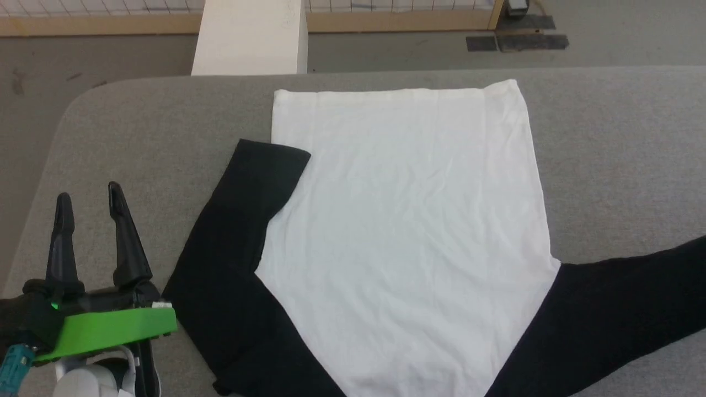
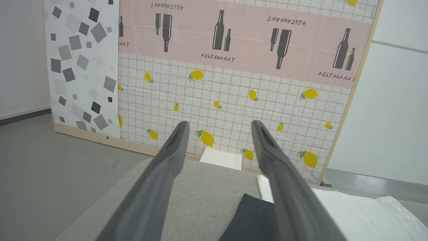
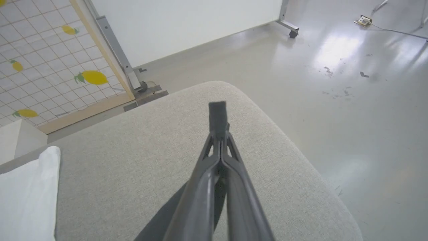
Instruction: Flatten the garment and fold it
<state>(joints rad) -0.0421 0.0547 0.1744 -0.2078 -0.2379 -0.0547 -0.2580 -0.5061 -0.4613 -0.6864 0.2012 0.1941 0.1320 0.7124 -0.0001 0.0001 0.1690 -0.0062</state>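
The garment (image 1: 408, 231) lies spread flat on the grey table (image 1: 138, 138), its plain white body facing up. One black sleeve (image 1: 231, 248) is bent back along its left side. The other black sleeve (image 1: 623, 309) runs off to the right edge of the head view. My left gripper (image 1: 88, 194) is open over bare table, left of the bent sleeve and apart from it. Between its fingers, the left wrist view (image 2: 219, 125) shows that sleeve (image 2: 254, 214) and the white body (image 2: 351, 211). My right gripper (image 3: 217, 112) is shut above the table's far right corner, with the white hem corner (image 3: 26, 194) to its left.
A white box (image 1: 248, 38) stands on the floor just beyond the table's far edge. Behind it is a patterned screen (image 2: 234, 83) with lemons and bottles. The table's corners are rounded (image 3: 234, 90), with grey floor (image 3: 334, 83) around them.
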